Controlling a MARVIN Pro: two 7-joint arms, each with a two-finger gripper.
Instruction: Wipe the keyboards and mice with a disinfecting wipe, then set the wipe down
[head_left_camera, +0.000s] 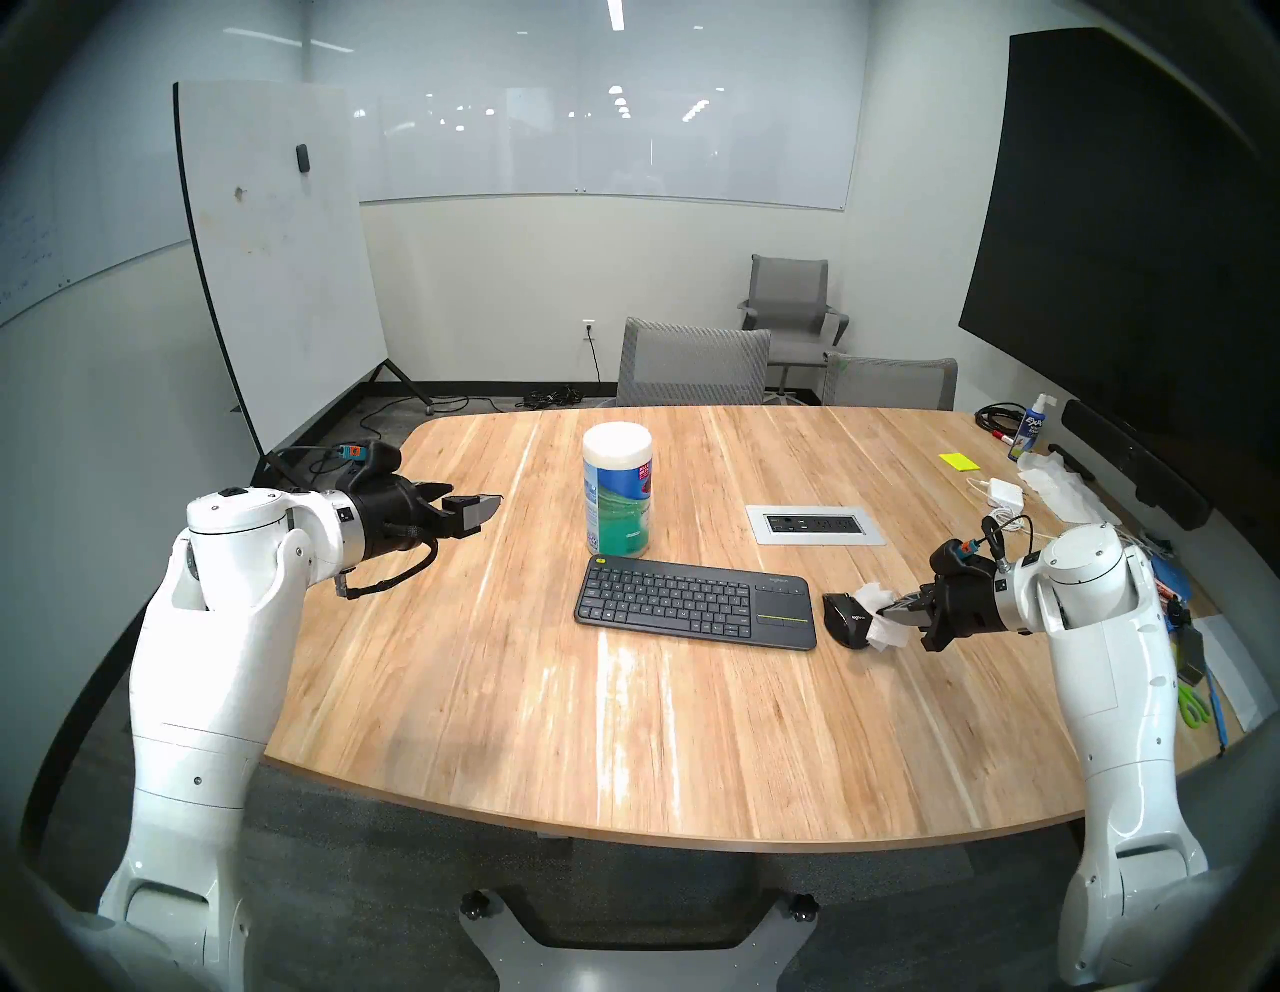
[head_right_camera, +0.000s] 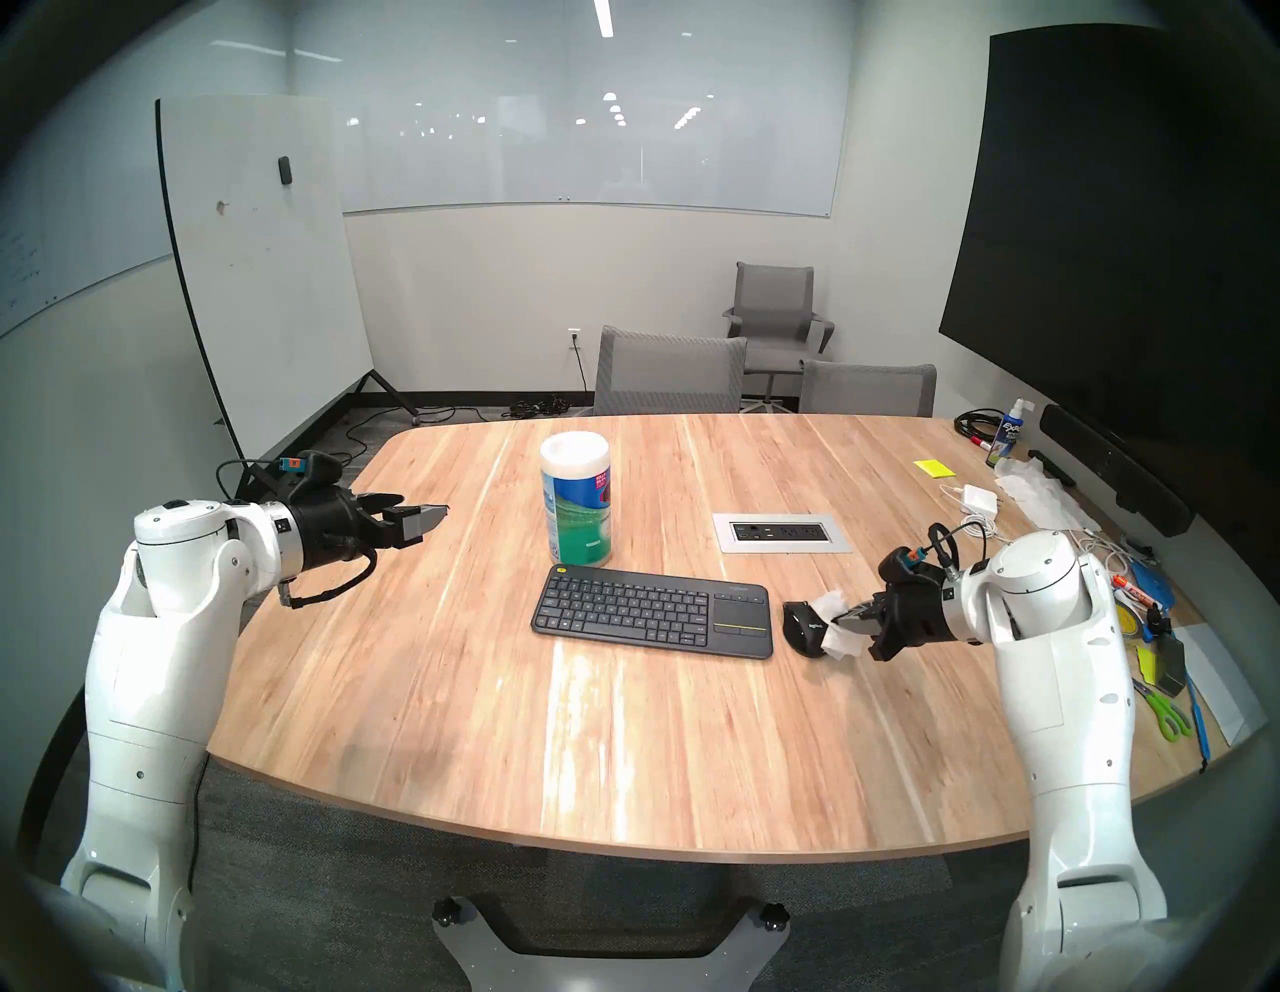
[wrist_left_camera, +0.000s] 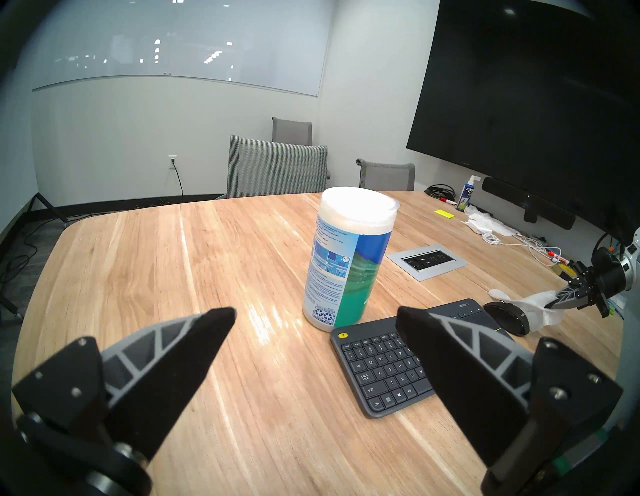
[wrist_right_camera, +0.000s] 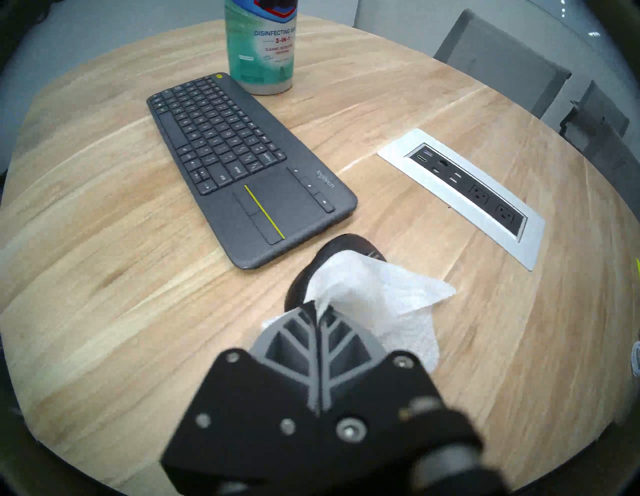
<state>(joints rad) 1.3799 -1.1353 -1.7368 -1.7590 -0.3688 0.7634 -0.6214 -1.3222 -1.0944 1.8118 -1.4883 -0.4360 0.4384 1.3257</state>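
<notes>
A dark-grey keyboard (head_left_camera: 695, 604) (wrist_right_camera: 242, 162) with a touchpad lies mid-table. Just to its right sits the black mouse (head_left_camera: 846, 618) (wrist_left_camera: 509, 317). My right gripper (head_left_camera: 890, 609) (wrist_right_camera: 317, 310) is shut on the white disinfecting wipe (head_left_camera: 883, 616) (wrist_right_camera: 381, 294). The wipe drapes over the mouse's right side, hiding most of it in the right wrist view. My left gripper (head_left_camera: 488, 509) (wrist_left_camera: 315, 315) hangs open and empty above the table's left part, well away from the keyboard.
A white-lidded blue-green wipes canister (head_left_camera: 618, 499) stands just behind the keyboard's left end. A power outlet panel (head_left_camera: 816, 524) is set into the table behind the mouse. Cables, a spray bottle (head_left_camera: 1030, 426), crumpled tissue paper (head_left_camera: 1060, 485) and scissors (head_left_camera: 1193, 713) clutter the right edge.
</notes>
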